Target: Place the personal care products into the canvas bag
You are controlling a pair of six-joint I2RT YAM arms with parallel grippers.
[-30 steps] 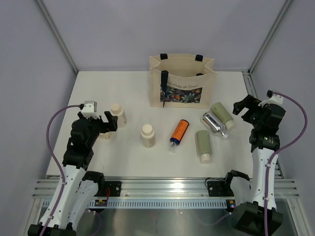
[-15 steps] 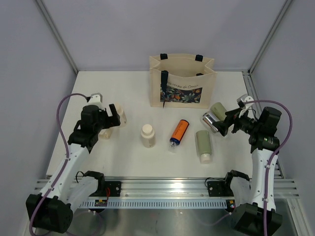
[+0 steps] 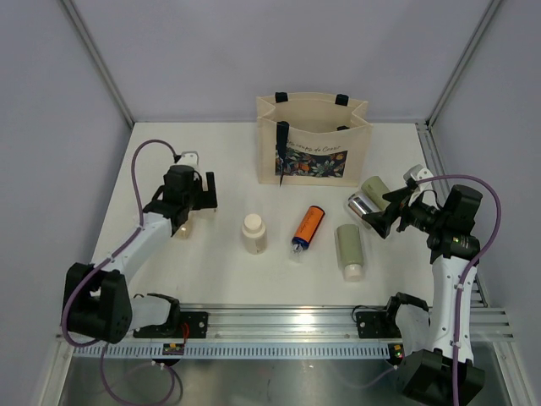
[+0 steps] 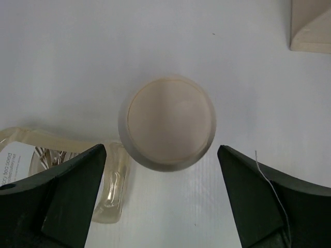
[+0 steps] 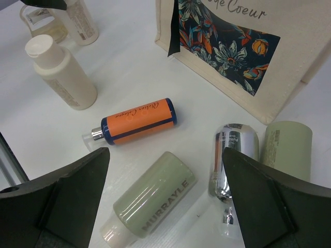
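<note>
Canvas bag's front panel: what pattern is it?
The panel is dark navy with a multicoloured floral print; right wrist view shows it best.

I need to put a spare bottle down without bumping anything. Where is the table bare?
Bare: the far-left corner of the table beside the canvas bag, and the near strip in front of the middle cream bottle. Crowded: right of centre, where the orange bottle, silver bottle and two sage-green bottles lie close by the right gripper.

We note 1 white table (image 3: 211, 271), a slotted metal rail (image 3: 287, 326) along its near edge, grey walls (image 3: 254, 51) behind, and 1 clear container (image 4: 51, 152), labelled, lying flat.
</note>
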